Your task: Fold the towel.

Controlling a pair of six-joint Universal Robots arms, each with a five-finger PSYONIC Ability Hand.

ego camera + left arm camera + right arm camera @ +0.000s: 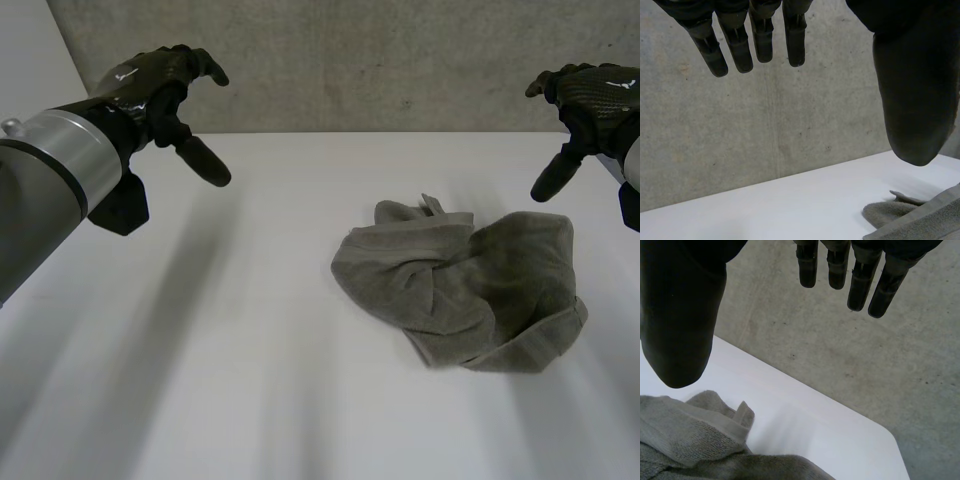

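Head view, one crumpled towel (465,287), two empty hands, left hand (160,85), right hand (590,95)

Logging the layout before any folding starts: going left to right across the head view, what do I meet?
left arm → left hand, raised over the table → towel, crumpled on the table → right hand, raised past the towel's right end
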